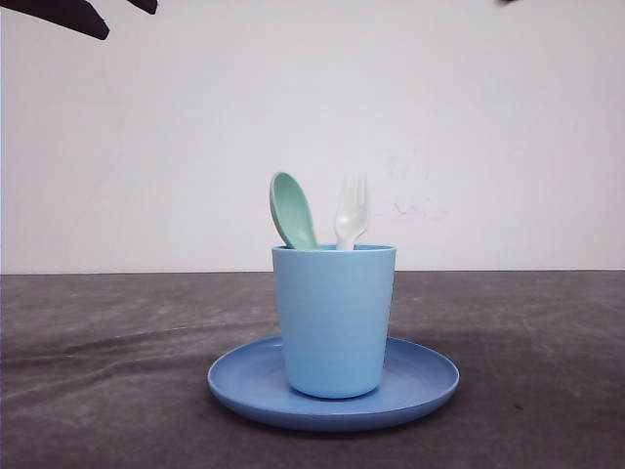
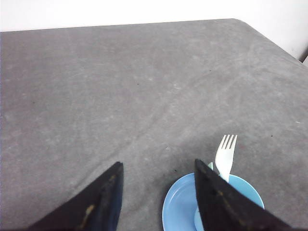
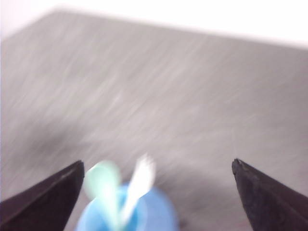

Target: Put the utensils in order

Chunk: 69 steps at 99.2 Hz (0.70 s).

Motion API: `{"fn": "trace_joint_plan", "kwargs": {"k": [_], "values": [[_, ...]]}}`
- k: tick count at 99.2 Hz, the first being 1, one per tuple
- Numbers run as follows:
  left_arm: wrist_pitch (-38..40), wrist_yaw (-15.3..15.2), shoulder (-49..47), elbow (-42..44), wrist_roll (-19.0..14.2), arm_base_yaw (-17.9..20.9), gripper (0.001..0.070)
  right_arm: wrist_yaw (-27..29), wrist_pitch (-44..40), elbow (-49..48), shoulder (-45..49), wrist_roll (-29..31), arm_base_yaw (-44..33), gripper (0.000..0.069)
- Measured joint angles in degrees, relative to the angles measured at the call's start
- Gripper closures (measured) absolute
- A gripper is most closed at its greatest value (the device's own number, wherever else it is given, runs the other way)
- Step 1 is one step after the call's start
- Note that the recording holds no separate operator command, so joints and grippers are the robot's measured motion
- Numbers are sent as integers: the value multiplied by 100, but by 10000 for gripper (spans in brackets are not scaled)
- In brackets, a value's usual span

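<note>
your light blue cup (image 1: 334, 318) stood upright on the round blue plate (image 1: 249, 386), near the middle of the grey table (image 1: 98, 362) in the front view. both utensils were in that cup, handles down. the mint-green spoon (image 1: 292, 210) leaned toward your left side with its oval bowl above the rim, and the white fork (image 1: 351, 212) stood just beside it on the right, tines up. the two heads were close but apart; whether the handles touched inside the cup could not be told.

your left gripper (image 2: 156, 180) had its two dark fingers (image 2: 101, 202) spread well apart with nothing between them but bare table. from that wrist camera you could see the fork (image 2: 225, 155) rising past one finger, and part of the plate (image 2: 177, 207) and the cup rim (image 2: 252, 190) beneath it. the gripper was clear of all of these. in the front view a dark piece of that arm (image 1: 68, 15) sat high in the upper left corner, far above the cup.

your right gripper (image 3: 156, 183) was also wide open, its fingertips (image 3: 65, 180) at the two edges of the picture and holding nothing. that view was badly blurred, but you could make out the spoon (image 3: 102, 180) and fork (image 3: 142, 178) poking up from the cup (image 3: 127, 216) between the fingers, with the gripper above them and not touching.
</note>
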Motion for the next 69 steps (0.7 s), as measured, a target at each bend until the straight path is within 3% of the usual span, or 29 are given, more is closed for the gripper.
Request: {"fn": "trace_joint_plan", "kwargs": {"k": [35, 41, 48, 54, 60, 69], "values": [[2, 0, 0, 0, 0, 0, 434, 459, -223, 0, -608, -286, 0, 99], [0, 0, 0, 0, 0, 0, 463, 457, -258, 0, -599, -293, 0, 211], [0, 0, 0, 0, -2, 0, 596, 457, -323, 0, -577, -317, 0, 421], [2, 0, 0, 0, 0, 0, 654, 457, -365, 0, -573, -356, 0, 574], [2, 0, 0, 0, 0, 0, 676, 457, -363, 0, -570, -372, 0, 643], [2, 0, 0, 0, 0, 0, 684, 457, -363, 0, -573, -374, 0, 678]]}}
